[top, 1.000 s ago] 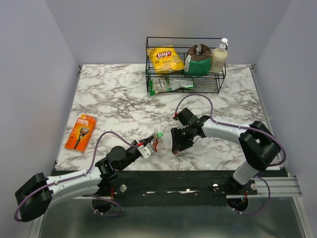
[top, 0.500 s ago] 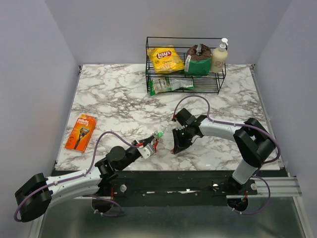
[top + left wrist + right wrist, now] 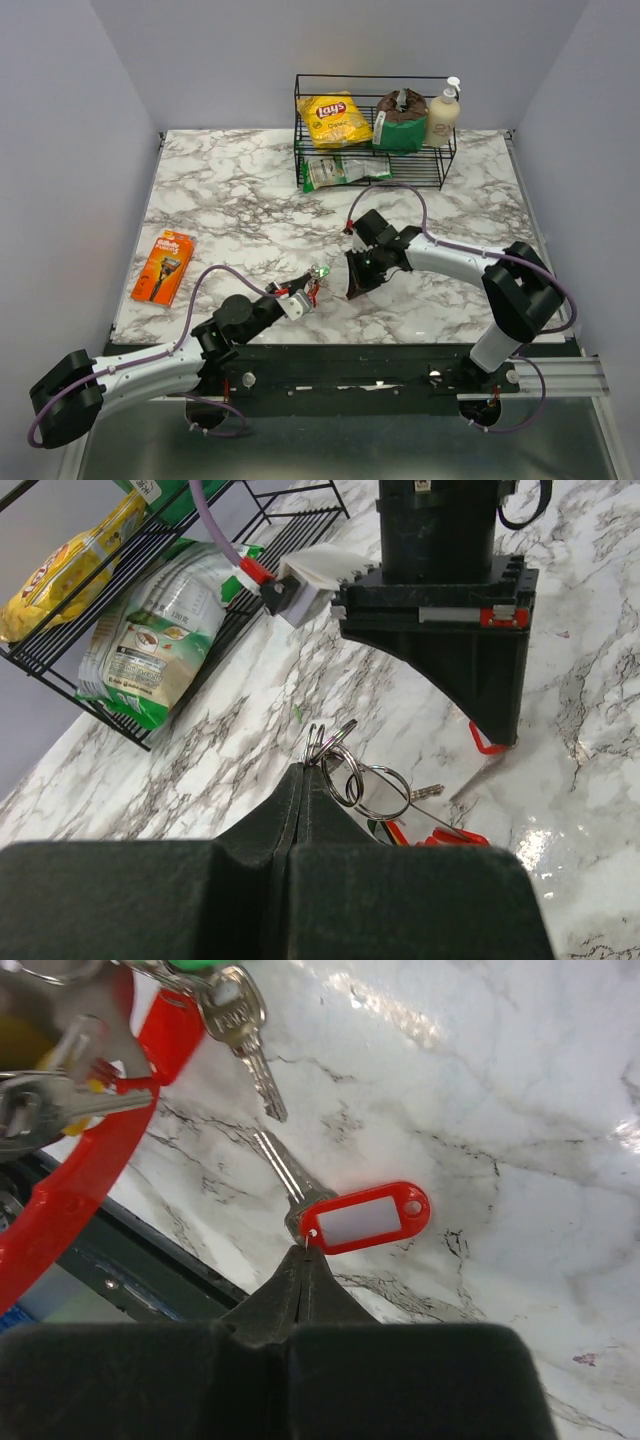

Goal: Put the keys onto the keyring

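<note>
In the left wrist view my left gripper point(image 3: 303, 769) is shut on the keyring point(image 3: 372, 786), a cluster of thin metal rings standing up from its tips. A red oval loop point(image 3: 75, 1195) and a green-tagged key point(image 3: 238, 1022) hang from that bunch. My right gripper point(image 3: 307, 1252) is shut on the small wire loop of a key point(image 3: 281, 1168) with a red label tag point(image 3: 366, 1218), which lies on the marble. In the top view the two grippers point(image 3: 312, 291) point(image 3: 351, 290) sit close together near the table's front edge, the right one just right of the bunch.
An orange razor pack point(image 3: 163, 266) lies at the front left. A black wire rack point(image 3: 372, 158) at the back holds a yellow chip bag point(image 3: 334, 120), a dark bag, a bottle and a green-white packet point(image 3: 158, 640). The table's front edge point(image 3: 130, 1260) runs just below the right gripper.
The right gripper has closed from open to shut and shifted a little left toward the bunch, taking the red-tagged key's loop. The left arm has not moved.
</note>
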